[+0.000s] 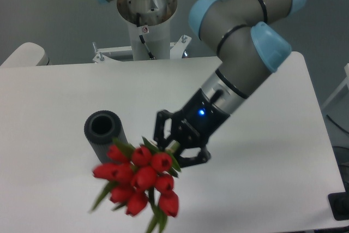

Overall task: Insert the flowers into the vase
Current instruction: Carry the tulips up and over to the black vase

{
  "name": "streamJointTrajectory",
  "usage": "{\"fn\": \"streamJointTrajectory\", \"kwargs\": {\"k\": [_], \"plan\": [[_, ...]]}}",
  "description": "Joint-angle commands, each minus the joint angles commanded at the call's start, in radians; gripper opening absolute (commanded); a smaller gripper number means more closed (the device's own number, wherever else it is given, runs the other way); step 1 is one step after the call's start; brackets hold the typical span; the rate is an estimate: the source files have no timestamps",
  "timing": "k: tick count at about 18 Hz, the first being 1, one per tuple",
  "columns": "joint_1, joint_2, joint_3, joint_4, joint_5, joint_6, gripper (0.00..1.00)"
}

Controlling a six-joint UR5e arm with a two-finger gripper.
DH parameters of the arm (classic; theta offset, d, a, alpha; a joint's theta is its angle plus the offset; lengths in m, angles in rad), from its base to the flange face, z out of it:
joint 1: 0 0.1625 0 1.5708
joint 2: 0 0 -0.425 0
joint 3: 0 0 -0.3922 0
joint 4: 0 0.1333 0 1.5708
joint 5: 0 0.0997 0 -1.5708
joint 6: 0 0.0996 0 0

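Observation:
A bunch of red tulip flowers (139, 179) with green leaves hangs in the air over the front of the table. My gripper (175, 147) is shut on the green stems, just behind the buds. The buds point toward the camera and down-left. The dark grey vase (103, 132) stands upright on the table, its round hollow mouth open to view. The flowers sit just right of and in front of the vase, with the leftmost buds overlapping its lower right side in the view. The stem ends are hidden inside the gripper.
The white table (262, 156) ends at the right edge near a dark object (339, 207) at the lower right. The arm's base column (147, 25) stands behind the table's far edge. My forearm crosses above the right half of the table.

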Motion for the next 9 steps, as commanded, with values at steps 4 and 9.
{"fn": "streamJointTrajectory", "kwargs": {"k": [4,9], "plan": [[-0.015,0.002,-0.009,0.002,-0.121,0.002,0.0],[-0.028,0.011,-0.127,0.116,-0.278,0.011,0.0]]}}
